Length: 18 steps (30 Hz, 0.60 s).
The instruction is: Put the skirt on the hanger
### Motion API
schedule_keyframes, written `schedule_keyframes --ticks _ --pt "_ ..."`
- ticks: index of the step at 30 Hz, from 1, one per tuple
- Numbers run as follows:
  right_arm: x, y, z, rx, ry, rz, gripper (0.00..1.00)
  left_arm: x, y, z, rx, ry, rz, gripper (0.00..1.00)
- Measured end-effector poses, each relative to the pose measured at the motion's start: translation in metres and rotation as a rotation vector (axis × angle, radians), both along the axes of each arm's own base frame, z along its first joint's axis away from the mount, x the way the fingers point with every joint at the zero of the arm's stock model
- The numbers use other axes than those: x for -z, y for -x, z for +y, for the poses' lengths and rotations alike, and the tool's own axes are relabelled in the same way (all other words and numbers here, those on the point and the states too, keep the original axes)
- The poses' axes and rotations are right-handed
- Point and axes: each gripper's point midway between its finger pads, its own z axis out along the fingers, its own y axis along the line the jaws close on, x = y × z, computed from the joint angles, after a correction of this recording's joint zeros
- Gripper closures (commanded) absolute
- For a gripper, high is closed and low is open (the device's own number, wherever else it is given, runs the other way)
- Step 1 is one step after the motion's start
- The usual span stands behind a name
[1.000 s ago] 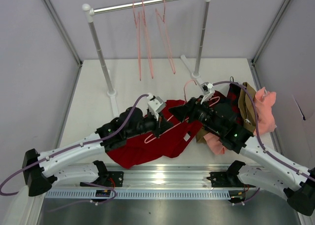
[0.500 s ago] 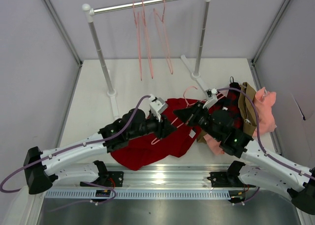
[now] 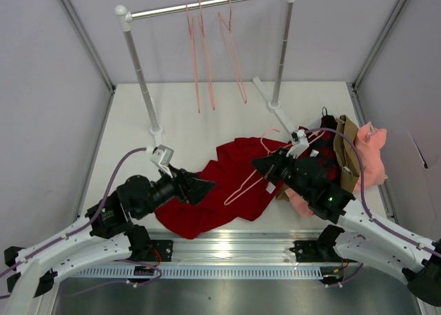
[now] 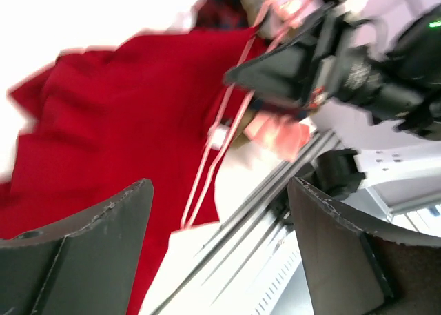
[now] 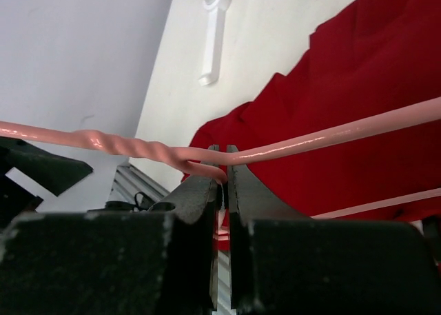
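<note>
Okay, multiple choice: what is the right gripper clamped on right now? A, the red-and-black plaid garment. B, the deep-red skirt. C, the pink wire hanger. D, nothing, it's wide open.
C: the right wrist view shows the right gripper pinched shut on the pink wire hanger beside its twisted neck, the deep-red skirt lying below it, ungripped.

left wrist view: skirt (image 4: 117,115) blurred, its left part cut by the frame edge | right wrist view: hanger (image 5: 331,132) runs off both sides | top view: left arm (image 3: 138,198) covers part of skirt's left edge
</note>
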Motion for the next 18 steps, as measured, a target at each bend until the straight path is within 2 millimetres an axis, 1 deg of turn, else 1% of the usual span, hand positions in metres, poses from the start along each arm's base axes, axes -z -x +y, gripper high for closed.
schedule_keyframes --ticks 1,2,4,6,8,10,12,15,18 --pt "0.004 -0.002 -0.002 0.004 0.012 0.002 1.0 0.008 -0.001 0.003 -0.019 -0.008 0.027 0.18" --pt "0.007 -0.004 -0.003 0.008 0.022 0.003 1.0 0.02 -0.001 0.005 -0.039 -0.023 0.067 0.18" --pt "0.011 -0.011 -0.006 0.02 0.04 0.0 1.0 0.054 -0.003 0.007 -0.077 -0.08 0.152 0.2" --pt "0.01 -0.018 -0.009 0.026 0.049 -0.018 1.0 0.088 -0.002 0.007 -0.1 -0.142 0.226 0.21" --pt "0.01 -0.024 -0.01 0.018 0.059 -0.036 1.0 0.118 0.003 0.007 -0.107 -0.194 0.281 0.21" --pt "0.011 -0.03 -0.01 0.006 0.074 -0.052 1.0 0.14 0.011 0.004 -0.095 -0.238 0.311 0.21" --pt "0.015 -0.032 -0.009 -0.012 0.094 -0.062 1.0 0.148 0.018 -0.001 -0.08 -0.265 0.312 0.21" --pt "0.02 -0.034 -0.006 -0.049 0.122 -0.073 1.0 0.157 0.026 -0.015 -0.077 -0.309 0.29 0.21" --pt "0.023 -0.036 -0.006 -0.07 0.133 -0.076 1.0 0.166 0.035 -0.033 -0.092 -0.379 0.261 0.2"
